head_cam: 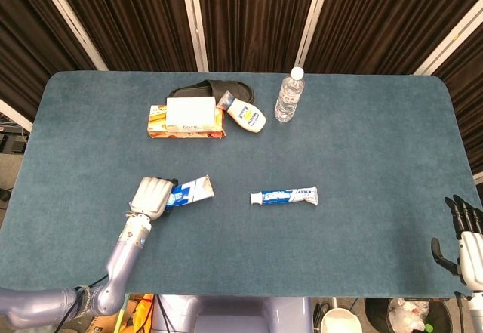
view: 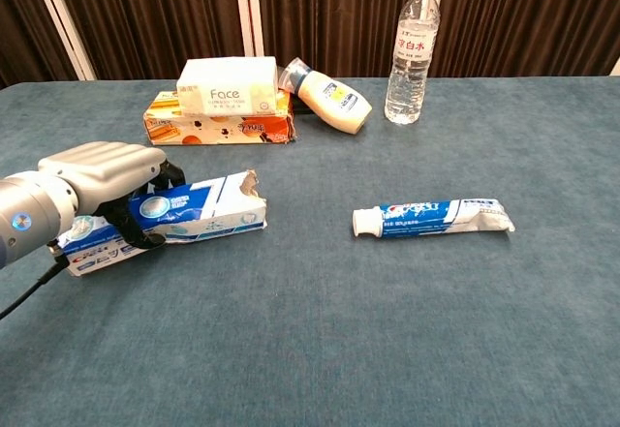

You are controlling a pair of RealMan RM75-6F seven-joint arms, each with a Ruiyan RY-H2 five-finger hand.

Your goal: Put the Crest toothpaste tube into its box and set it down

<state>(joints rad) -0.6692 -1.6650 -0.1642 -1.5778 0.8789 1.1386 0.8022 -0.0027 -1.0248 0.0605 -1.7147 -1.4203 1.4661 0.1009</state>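
The blue and white Crest box (head_cam: 190,192) (view: 199,215) is in the grip of my left hand (head_cam: 151,196) (view: 102,181), whose fingers wrap its left part. The box lies at an angle on the table, with its torn open end toward the back right. The Crest toothpaste tube (head_cam: 284,195) (view: 432,218) lies flat on the table to the right of the box, cap pointing left, apart from both hands. My right hand (head_cam: 466,242) hovers over the table's right front corner with fingers spread, holding nothing.
At the back stand a water bottle (head_cam: 288,95) (view: 412,51), a lotion bottle (head_cam: 246,114) (view: 329,98) on its side, a white tissue pack on an orange box (head_cam: 186,121) (view: 219,122), and a black slipper (head_cam: 211,90). The blue table (head_cam: 362,167) stretches wide around the tube.
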